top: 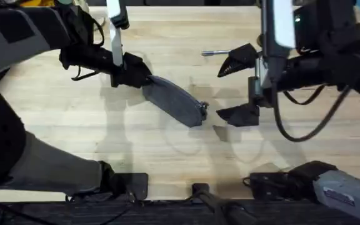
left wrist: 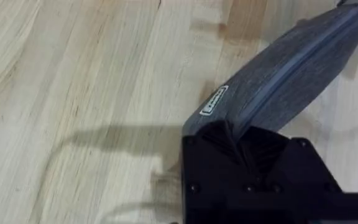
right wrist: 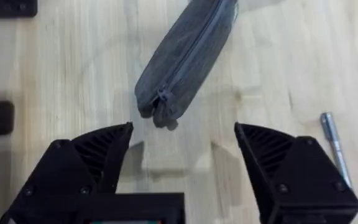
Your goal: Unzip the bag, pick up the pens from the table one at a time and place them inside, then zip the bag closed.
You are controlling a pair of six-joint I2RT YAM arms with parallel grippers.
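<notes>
Where the left gripper (top: 136,74) meets the bag (top: 175,101), its black housing covers the bag's upper-left end in the overhead view, so the contact itself is hard to see. The left wrist view shows more: the fingers are closed tight on that end, with the fabric bunched between them, and the bag (left wrist: 291,74) runs away from them with its zipper line and a small label showing. Its far end is cut off at the frame edge there.

The bag is held diagonally over the table (top: 167,156), from the left gripper at upper left down to a rounded end near the middle. The zipper pull sits at that lower end, and the zip looks closed along its length.

The right gripper (top: 237,87) hovers just right of the bag's lower end, jaws spread wide and holding nothing. In the right wrist view the bag's (right wrist: 182,59) pull end lies ahead of the gap between the two fingers (right wrist: 98,149), near them but not touching; its other end is cut off at the frame edge.

One silver pen (top: 216,53) lies on the table beyond the right gripper, partly hidden behind its upper finger in the overhead view. In the right wrist view the pen (right wrist: 334,146) runs partly behind the finger beside it.
</notes>
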